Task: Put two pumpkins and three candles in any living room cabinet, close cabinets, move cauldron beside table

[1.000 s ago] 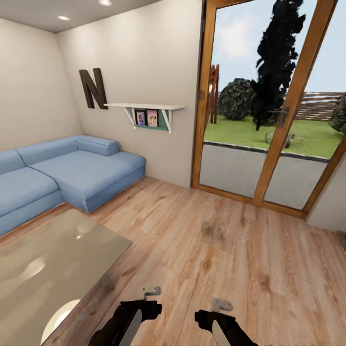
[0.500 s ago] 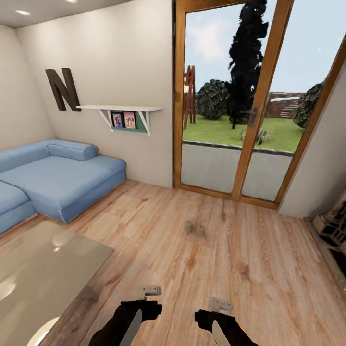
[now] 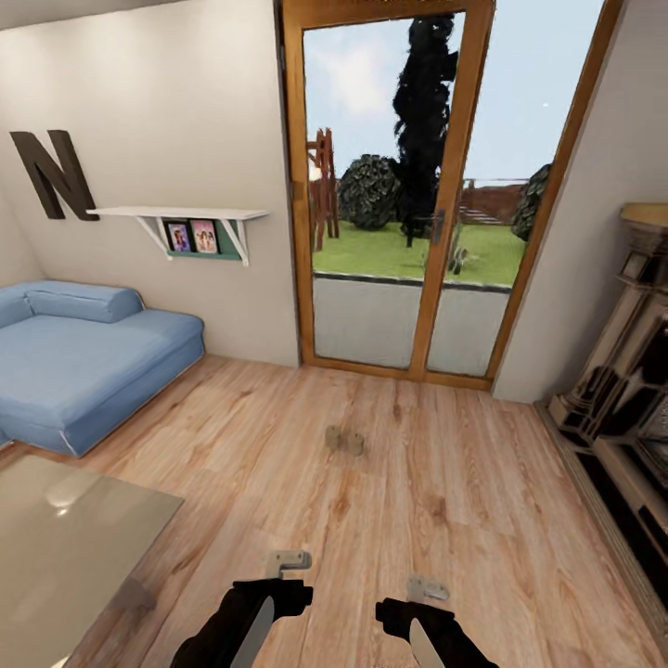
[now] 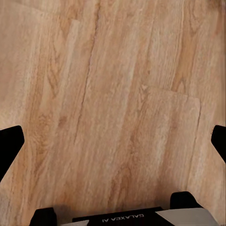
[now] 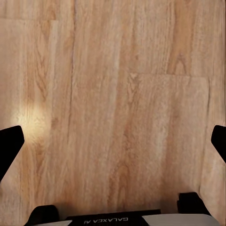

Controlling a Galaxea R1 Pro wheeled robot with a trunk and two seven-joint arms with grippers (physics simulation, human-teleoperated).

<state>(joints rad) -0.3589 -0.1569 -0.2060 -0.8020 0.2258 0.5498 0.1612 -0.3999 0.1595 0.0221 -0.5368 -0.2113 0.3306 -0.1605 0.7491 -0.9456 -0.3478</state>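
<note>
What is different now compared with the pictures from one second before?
The camera turned to the right: the blue sofa and glass table slid left, and a fireplace came into view. The two small candles remain on the floor. Both grippers, left and right, stay open and empty.

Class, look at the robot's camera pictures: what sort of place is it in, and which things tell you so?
Most likely a home living room: a blue fabric corner sofa, a glass-topped low table, and wood-framed glass patio doors opening onto a garden.
</note>
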